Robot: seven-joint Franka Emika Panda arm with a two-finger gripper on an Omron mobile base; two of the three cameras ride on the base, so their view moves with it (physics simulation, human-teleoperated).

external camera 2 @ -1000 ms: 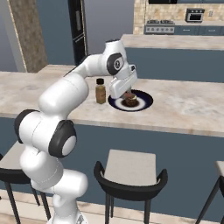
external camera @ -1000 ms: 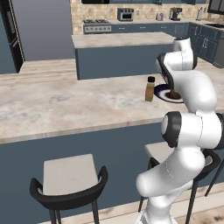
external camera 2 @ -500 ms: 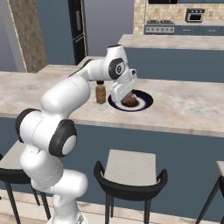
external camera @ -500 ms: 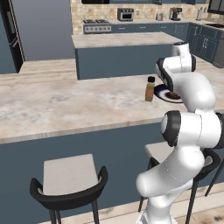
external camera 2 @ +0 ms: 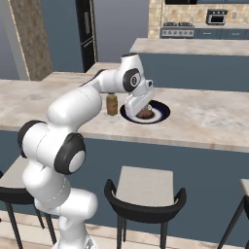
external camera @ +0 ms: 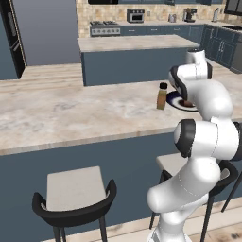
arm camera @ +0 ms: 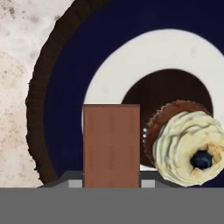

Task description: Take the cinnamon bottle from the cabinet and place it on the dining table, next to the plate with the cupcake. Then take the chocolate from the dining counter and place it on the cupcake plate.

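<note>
The chocolate bar [arm camera: 111,145] is held flat between the gripper's two fingers, which are closed on its near end; in the hand view it is directly over the plate [arm camera: 65,87], covering part of the white ring and the dark blue rim. I cannot tell from the pictures whether its far end touches the plate surface. Just beside the bar sits the cupcake [arm camera: 186,146], brown base with swirled cream frosting and a single blueberry on top, resting on the plate's dark centre.

In the right base view the gripper [external camera 2: 141,108] hangs low over the plate [external camera 2: 163,111], tilted down toward it, with the cupcake [external camera 2: 146,114] partly hidden beneath the hand. The cinnamon bottle [external camera 2: 112,104] stands upright on the counter [external camera 2: 204,121], just beside the plate on its left, not touching it. In the left base view the same bottle [external camera: 162,96] stands near the plate [external camera: 176,100], with the arm's upper links in front of the plate's right portion.

The marble counter runs across both base views. Three stools [external camera 2: 146,192] stand below its near edge. A second counter [external camera: 132,45] and a range lie well behind.
</note>
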